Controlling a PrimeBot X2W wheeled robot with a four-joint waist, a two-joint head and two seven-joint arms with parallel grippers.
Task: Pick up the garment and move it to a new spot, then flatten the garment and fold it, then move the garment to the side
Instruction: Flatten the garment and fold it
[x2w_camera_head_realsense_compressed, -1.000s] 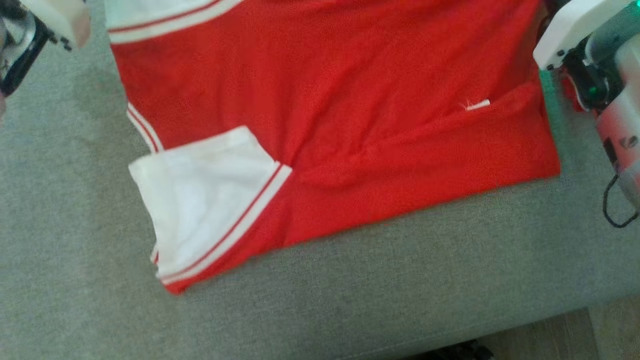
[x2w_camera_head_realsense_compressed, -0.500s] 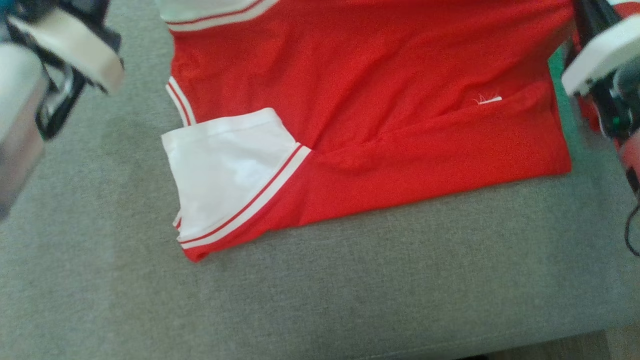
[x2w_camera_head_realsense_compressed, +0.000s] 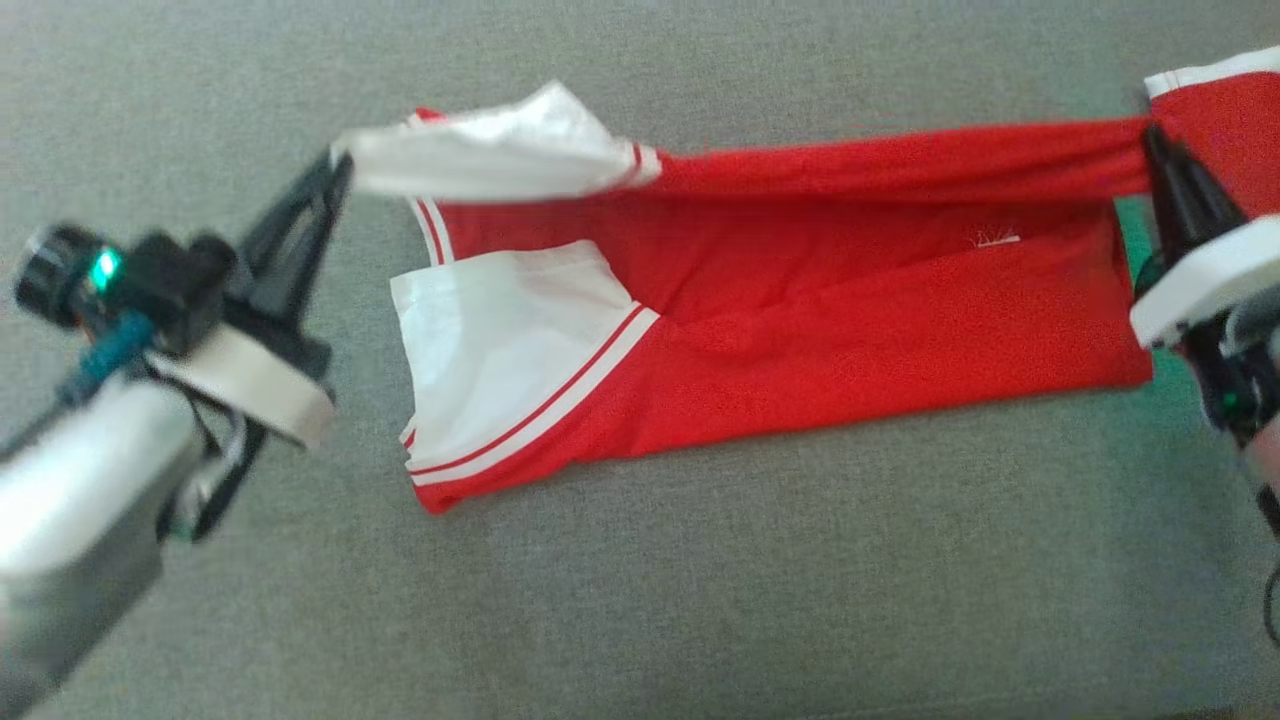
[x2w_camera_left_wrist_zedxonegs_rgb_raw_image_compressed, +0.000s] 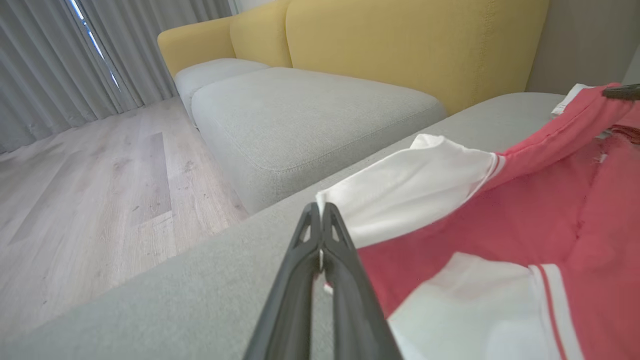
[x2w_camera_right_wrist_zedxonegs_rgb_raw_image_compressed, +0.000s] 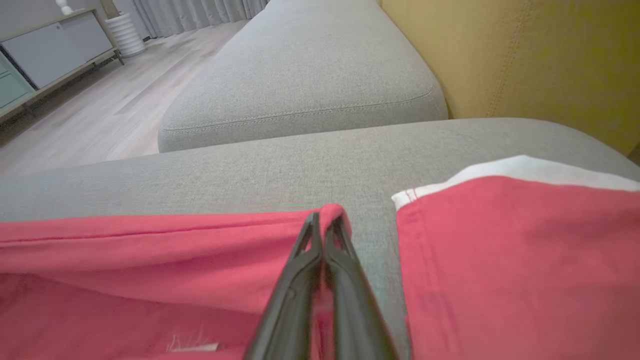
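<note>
Seating: a sofa with a grey woven seat cushion (x2w_camera_head_realsense_compressed: 700, 620) and a mustard-yellow backrest (x2w_camera_left_wrist_zedxonegs_rgb_raw_image_compressed: 400, 45). A second grey cushion (x2w_camera_left_wrist_zedxonegs_rgb_raw_image_compressed: 300, 120) adjoins the near one, with a stitched seam running round its edge. Floor (x2w_camera_left_wrist_zedxonegs_rgb_raw_image_compressed: 90, 190): pale wood planks, some knots and marks visible. Window side: grey pleated curtains (x2w_camera_left_wrist_zedxonegs_rgb_raw_image_compressed: 60, 65) reach the floor — a narrow strip of daylight shows between two panels. Wall (x2w_camera_left_wrist_zedxonegs_rgb_raw_image_compressed: 585, 45) beside the backrest: plain grey. The right wrist view shows a low cabinet (x2w_camera_right_wrist_zedxonegs_rgb_raw_image_compressed: 50, 50) on dark legs with pale grey fronts — a white ribbed cylinder (x2w_camera_right_wrist_zedxonegs_rgb_raw_image_compressed: 125, 35) stands just beside it, near the curtains. Light: soft and even.
</note>
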